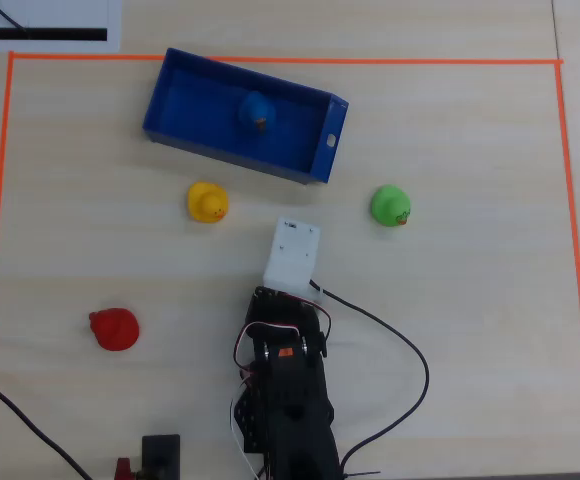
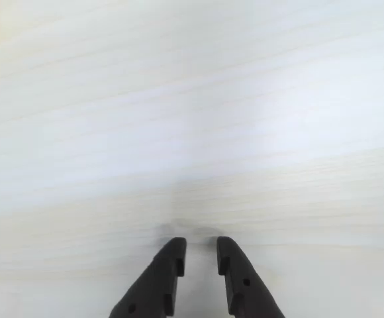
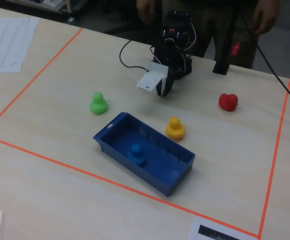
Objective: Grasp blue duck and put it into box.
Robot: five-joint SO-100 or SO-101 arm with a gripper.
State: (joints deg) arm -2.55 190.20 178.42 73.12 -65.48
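Above bare table (image 2: 192,119), empty hand (image 2: 200,246).

Two spare ducks and a red object on the bench (image 1: 470,330)
Yellow duck (image 1: 208,202), green duck (image 1: 391,206) and red object (image 1: 115,328) sit well apart inside the orange tape (image 1: 270,61).

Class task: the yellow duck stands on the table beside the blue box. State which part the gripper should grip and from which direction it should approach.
Grip the yellow duck across its round body, descending from above. It stands upright and clear of the blue box, so the fingers probably fit either side.
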